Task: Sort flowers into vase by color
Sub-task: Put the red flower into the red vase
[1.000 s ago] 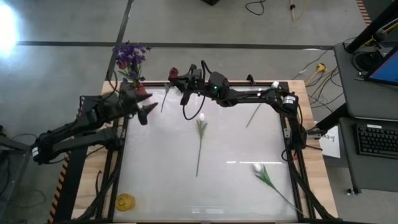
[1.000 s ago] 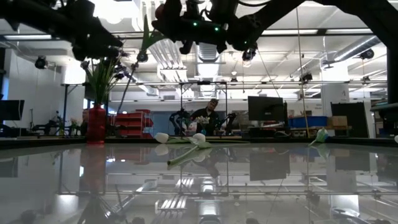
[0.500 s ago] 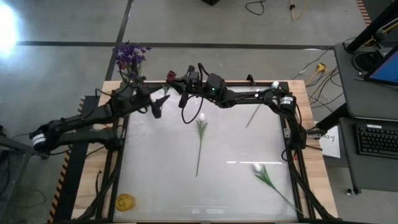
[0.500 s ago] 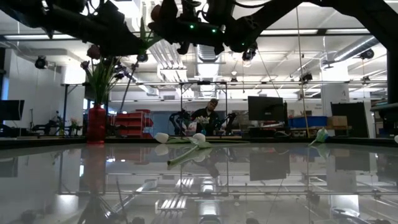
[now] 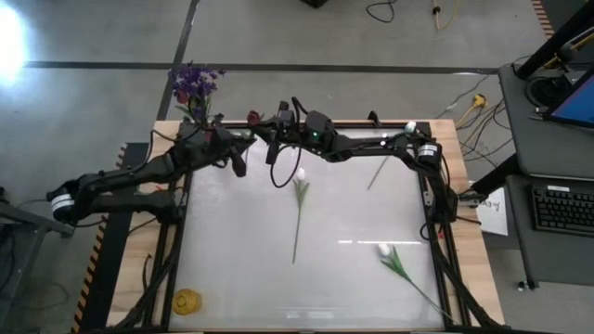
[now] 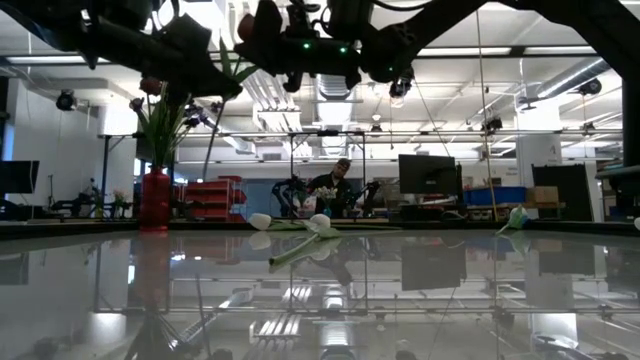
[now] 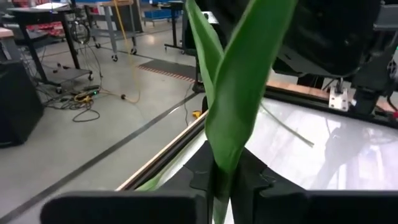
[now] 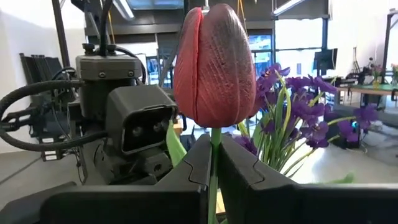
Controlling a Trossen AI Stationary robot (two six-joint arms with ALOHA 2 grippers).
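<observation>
A dark red tulip (image 8: 214, 65) is held in the air above the table's far left corner, with both grippers shut on it. My right gripper (image 5: 264, 127) has it just under the blossom. My left gripper (image 5: 235, 151) has it lower down, at the leaves. Behind it stands a red vase (image 6: 155, 200) with the bunch of purple flowers (image 5: 193, 82). Four white tulips lie on the glossy table: one in the middle (image 5: 298, 206), one near the right front (image 5: 393, 259), one at the far right (image 5: 388, 160), one near the far edge under my right gripper. My left gripper pinches the red tulip's long green leaf (image 7: 231, 134) between its two fingers, low on the flower; the stem behind the leaf is hidden. The leaf rises up out of the fingers, clear of the table. My right gripper pinches the tulip's thin stem (image 8: 214, 144) between its two fingers, right under the blossom. The fingers lie across the stem. The blossom stands upright above them, lifted clear of the table.
A yellow object (image 5: 187, 301) lies at the table's near left corner. Dark frame rails (image 5: 444, 243) run along the table's sides. Beyond the table, a person sits at monitors (image 6: 335, 185). A desk with a keyboard (image 5: 562, 208) stands to the right.
My left gripper has moved toward the table's right and far edge, up to the red tulip, and has shut on its leaf. My right gripper has carried the tulip a little toward the table's left and stayed shut.
</observation>
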